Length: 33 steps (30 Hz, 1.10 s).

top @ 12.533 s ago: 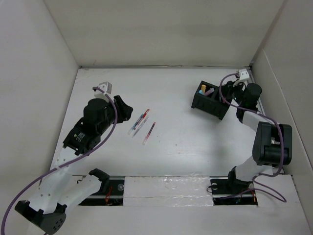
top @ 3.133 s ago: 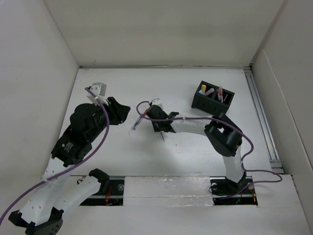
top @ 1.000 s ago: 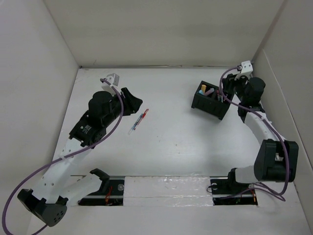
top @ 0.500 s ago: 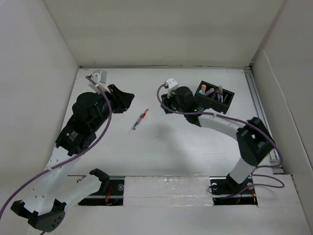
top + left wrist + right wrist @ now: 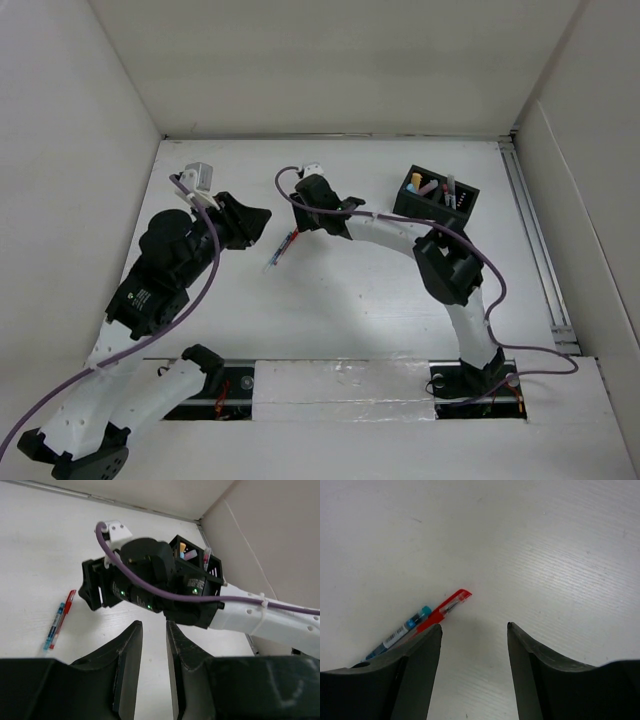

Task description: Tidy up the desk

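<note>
Since half a second ago your right end effector (image 5: 305,217) has moved from beside the black box (image 5: 437,198) to the loose pens (image 5: 281,250), jaws wide and empty. Your left end effector (image 5: 258,214) hovers nearby, narrowly parted, holding nothing. The worktop (image 5: 350,300) lies beneath both. Risk: red pen (image 5: 445,609) and blue pen (image 5: 402,629) touch, outside the jaws; close here and you miss or scatter them. Count: two loose pens, one black box, two end effectors

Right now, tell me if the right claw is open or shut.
Open. The right claw has its fingers wide apart in the wrist view, bare desk between them, nothing held.
</note>
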Available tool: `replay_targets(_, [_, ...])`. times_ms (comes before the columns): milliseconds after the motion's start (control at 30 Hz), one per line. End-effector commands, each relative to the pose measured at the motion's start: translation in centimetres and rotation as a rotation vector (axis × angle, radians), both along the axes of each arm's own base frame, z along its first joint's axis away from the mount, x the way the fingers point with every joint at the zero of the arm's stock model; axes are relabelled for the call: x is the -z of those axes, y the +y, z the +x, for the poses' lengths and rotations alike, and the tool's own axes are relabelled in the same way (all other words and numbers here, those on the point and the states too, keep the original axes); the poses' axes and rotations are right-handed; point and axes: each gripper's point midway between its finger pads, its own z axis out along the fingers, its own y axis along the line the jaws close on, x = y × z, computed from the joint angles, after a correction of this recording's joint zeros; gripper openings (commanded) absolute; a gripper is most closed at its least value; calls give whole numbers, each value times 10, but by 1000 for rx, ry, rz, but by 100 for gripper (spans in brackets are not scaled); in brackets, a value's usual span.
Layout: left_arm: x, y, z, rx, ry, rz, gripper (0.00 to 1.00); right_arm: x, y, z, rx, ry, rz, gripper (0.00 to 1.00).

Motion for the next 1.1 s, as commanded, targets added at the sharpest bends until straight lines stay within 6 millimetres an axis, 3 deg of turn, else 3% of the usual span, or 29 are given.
replay_targets(0, [3, -5, -7, 41, -8, -13, 23, -9, 4, 8, 147, 28, 16, 61])
replay_targets(67, [3, -4, -9, 44, -18, -19, 23, -11, 17, 15, 186, 35, 39, 60])
replay_targets(267, [15, -5, -16, 66, -9, -23, 23, -8, 30, 21, 277, 85, 129, 59])
replay_targets(400, [17, -2, -19, 62, -11, -25, 23, 2, 23, 19, 329, 118, 100, 57])
replay_targets(800, [16, 0, -24, 65, -31, -23, 24, 24, 35, 22, 364, 174, 113, 51])
replay_targets(1067, [16, 4, -23, 42, -35, -9, 24, 36, 44, 12, 391, 222, 107, 37])
